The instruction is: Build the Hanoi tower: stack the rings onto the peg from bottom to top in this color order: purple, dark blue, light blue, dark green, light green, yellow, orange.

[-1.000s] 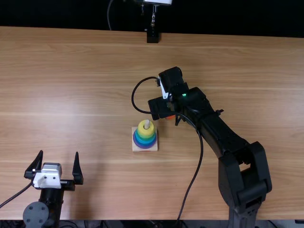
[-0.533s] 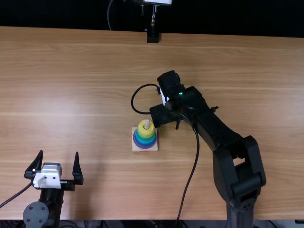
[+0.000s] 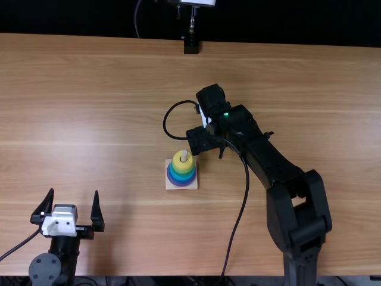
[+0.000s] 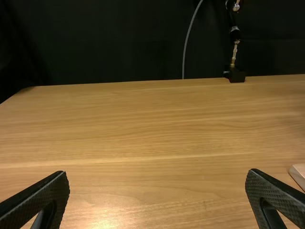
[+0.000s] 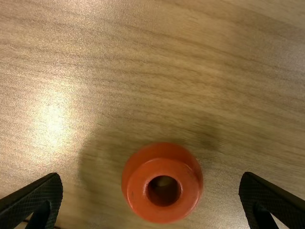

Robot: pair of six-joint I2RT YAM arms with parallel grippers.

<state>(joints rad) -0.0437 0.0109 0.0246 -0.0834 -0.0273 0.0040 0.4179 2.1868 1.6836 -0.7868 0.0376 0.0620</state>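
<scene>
Just beyond and right of the ring tower (image 3: pixel 182 174), I hold my right claw (image 3: pixel 203 139) with its fingers spread; the orange ring (image 5: pixel 162 212) sits near that tower, beneath my gap.

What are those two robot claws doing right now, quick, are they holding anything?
Left gripper: open, holding nothing.
Right gripper: open, holding nothing; its fingers stand apart, with the orange ring seen between them, untouched.

The base (image 3: pixel 194 186) lies on the desk (image 3: pixel 107 95), with the peg (image 3: pixel 184 156) standing on it and stacked rings (image 3: pixel 181 173) around the peg. Behind and right of them, another ring (image 5: pixel 163 213) lies between the right end effector's (image 3: pixel 201 140) fingers.
</scene>
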